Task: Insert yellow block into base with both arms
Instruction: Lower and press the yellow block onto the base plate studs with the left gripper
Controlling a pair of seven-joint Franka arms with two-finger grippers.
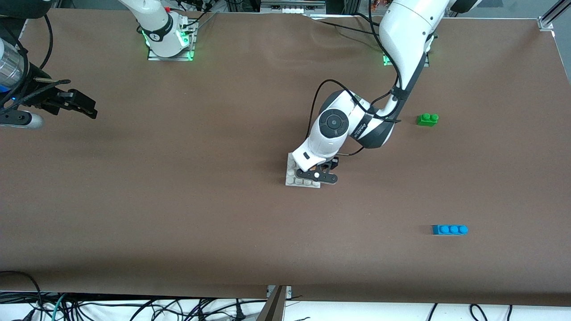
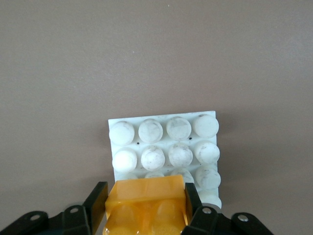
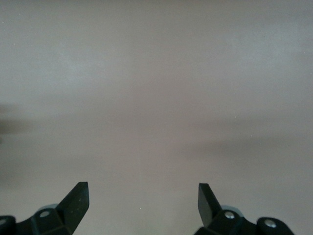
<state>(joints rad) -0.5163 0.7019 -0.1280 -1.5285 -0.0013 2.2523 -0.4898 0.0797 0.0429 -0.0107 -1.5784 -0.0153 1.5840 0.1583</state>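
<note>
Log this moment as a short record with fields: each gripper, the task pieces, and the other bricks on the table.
left gripper: shut on the yellow block, over the base
right gripper: open, holds nothing, waits over bare table at the right arm's end
base: white studded plate, mid-table, studs bare where they show
green brick: on the table toward the left arm's end
blue brick: same end, nearer to the front camera than the green brick

A robotics lab: brown-covered table [image 1: 178, 223], bolted arm bases [image 1: 169, 44], loose cables [image 1: 134, 307] along its edge
</note>
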